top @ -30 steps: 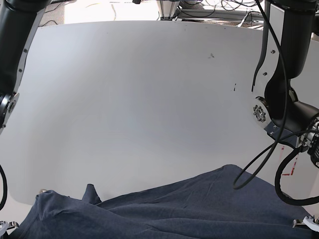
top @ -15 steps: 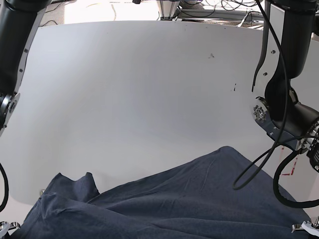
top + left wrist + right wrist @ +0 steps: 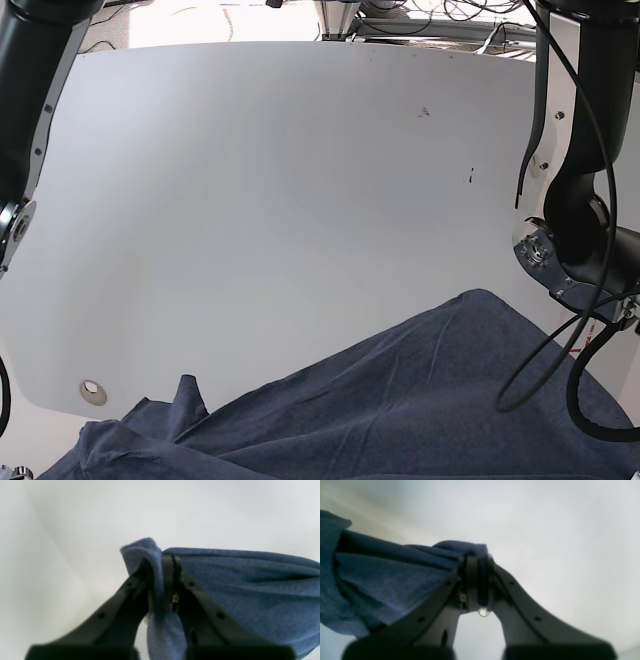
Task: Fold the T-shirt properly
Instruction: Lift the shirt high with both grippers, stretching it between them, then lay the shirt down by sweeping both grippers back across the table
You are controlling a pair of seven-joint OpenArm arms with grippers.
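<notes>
The large dark navy heathered cotton T-shirt (image 3: 400, 410) lies bunched along the near edge of the wide white table (image 3: 280, 200), rising in a ridge towards the side of the right arm, with most of the tabletop beyond it bare. The left gripper (image 3: 162, 580) has its black jaws pressed together on a folded bit of the shirt's edge, cloth bulging out above and below the pinch. The right gripper (image 3: 475, 580) is likewise clamped on a gathered edge of the fabric, which trails away to one side in soft creases. The cloth looks light, limp and not slippery; it will sag and drape between the two holds rather than keep any shape, so it likely wants taking at its corners or hem and pulling taut before laying flat. No lettering or label is visible here.
</notes>
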